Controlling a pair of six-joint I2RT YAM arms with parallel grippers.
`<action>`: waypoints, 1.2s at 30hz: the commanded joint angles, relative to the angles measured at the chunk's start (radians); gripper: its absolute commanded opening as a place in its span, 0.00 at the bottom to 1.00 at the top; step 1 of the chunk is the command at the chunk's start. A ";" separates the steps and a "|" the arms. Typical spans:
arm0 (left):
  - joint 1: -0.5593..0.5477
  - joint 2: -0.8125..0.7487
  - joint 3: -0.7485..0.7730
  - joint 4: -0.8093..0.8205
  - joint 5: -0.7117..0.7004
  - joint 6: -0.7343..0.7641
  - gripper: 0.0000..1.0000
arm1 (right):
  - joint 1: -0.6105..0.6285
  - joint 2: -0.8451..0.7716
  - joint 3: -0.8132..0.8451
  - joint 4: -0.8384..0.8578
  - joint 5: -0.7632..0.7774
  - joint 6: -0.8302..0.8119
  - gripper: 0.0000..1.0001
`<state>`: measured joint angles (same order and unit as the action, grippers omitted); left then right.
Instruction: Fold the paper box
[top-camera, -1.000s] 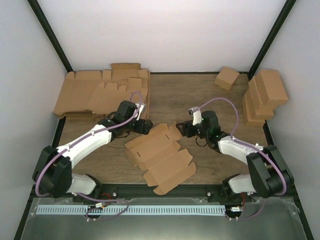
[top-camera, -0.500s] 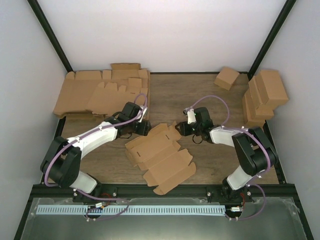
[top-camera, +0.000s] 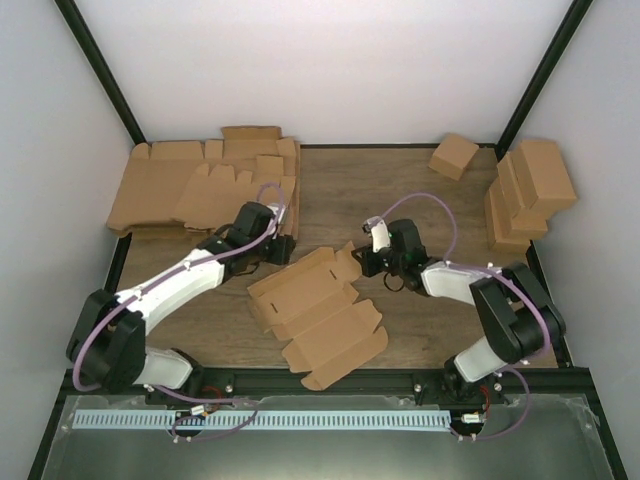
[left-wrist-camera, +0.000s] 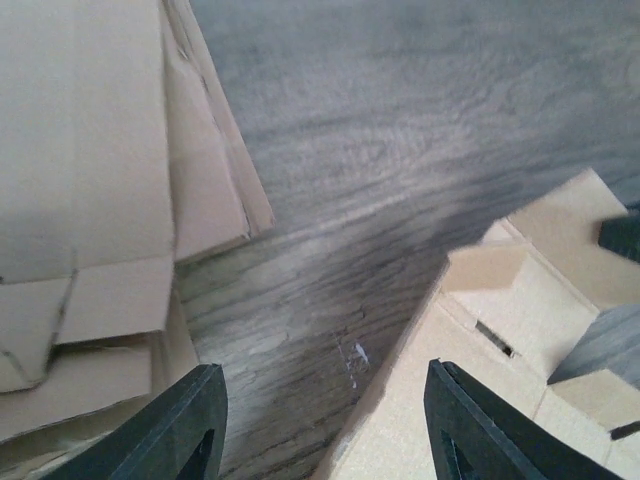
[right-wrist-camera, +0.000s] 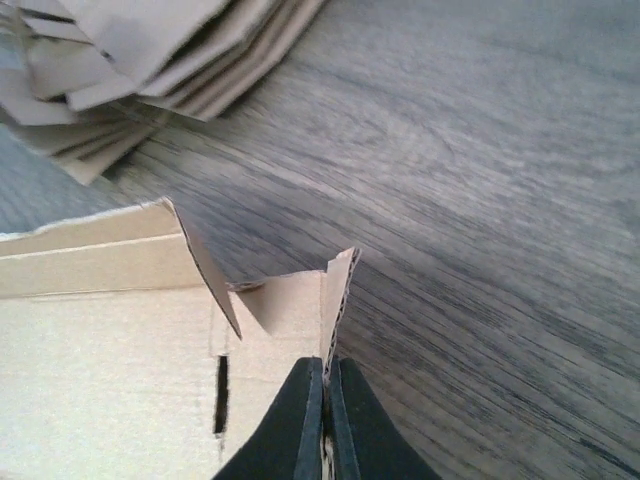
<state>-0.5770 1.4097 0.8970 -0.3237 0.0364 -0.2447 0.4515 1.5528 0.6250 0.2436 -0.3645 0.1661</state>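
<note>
Box (top-camera: 318, 312) lay unfolded, flap (right-wrist-camera: 290, 320) pinched by the right gripper (right-wrist-camera: 325, 400), left gripper (left-wrist-camera: 320, 400) spread. Tugging alone could tear it.

The brown paper box (top-camera: 318, 313) lies unfolded mid-table, one far flap raised.

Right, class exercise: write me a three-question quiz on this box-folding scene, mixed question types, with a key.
1. True or false: the left gripper is shut on the box.
2. Which one grips the box? A left gripper, B right gripper, C neither.
3. Fill in: the stack of flat blanks lies at the table's far ____ corner.
Key: 1 false; 2 B; 3 left.
</note>
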 joint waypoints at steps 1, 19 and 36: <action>0.014 -0.099 -0.004 0.011 -0.058 -0.031 0.56 | 0.028 -0.123 -0.091 0.170 0.011 -0.050 0.01; 0.182 -0.057 0.213 -0.181 0.185 0.055 0.74 | 0.041 -0.332 -0.366 0.703 -0.060 -0.116 0.02; 0.171 0.063 0.056 -0.074 0.784 0.111 0.48 | 0.045 -0.248 -0.345 0.793 -0.042 -0.116 0.01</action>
<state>-0.3893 1.4921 0.9874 -0.4541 0.6403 -0.1551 0.4843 1.2770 0.2375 0.9798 -0.4225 0.0635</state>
